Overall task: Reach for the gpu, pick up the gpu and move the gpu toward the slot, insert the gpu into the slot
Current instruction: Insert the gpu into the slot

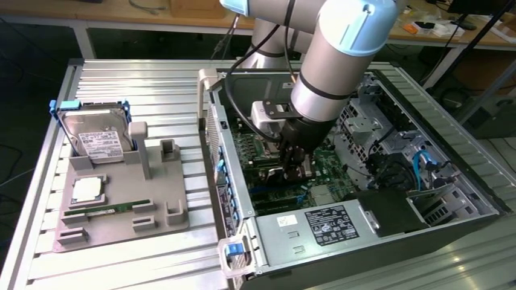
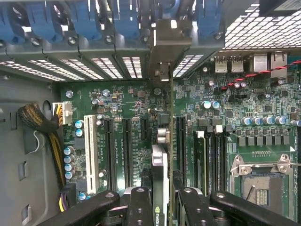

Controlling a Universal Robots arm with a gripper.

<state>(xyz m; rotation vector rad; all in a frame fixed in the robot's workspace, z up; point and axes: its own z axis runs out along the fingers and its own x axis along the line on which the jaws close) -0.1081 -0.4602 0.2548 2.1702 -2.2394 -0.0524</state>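
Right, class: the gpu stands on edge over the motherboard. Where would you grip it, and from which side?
Pinch the gpu across its two flat faces near the upper long edge, coming straight down through the open side of the case. It is thin and upright, its lower edge facing the motherboard; the hand grips it this way.

1. Motherboard [image 2: 131, 103]: matt green circuit board.
2. Computer case [image 1: 451, 151]: dull grey sheet metal.
3. GPU [image 2: 160, 174]: black edge, seemingly plastic; silvery metal bracket.
4. Gripper [image 2: 162, 200]: matt black fingers.
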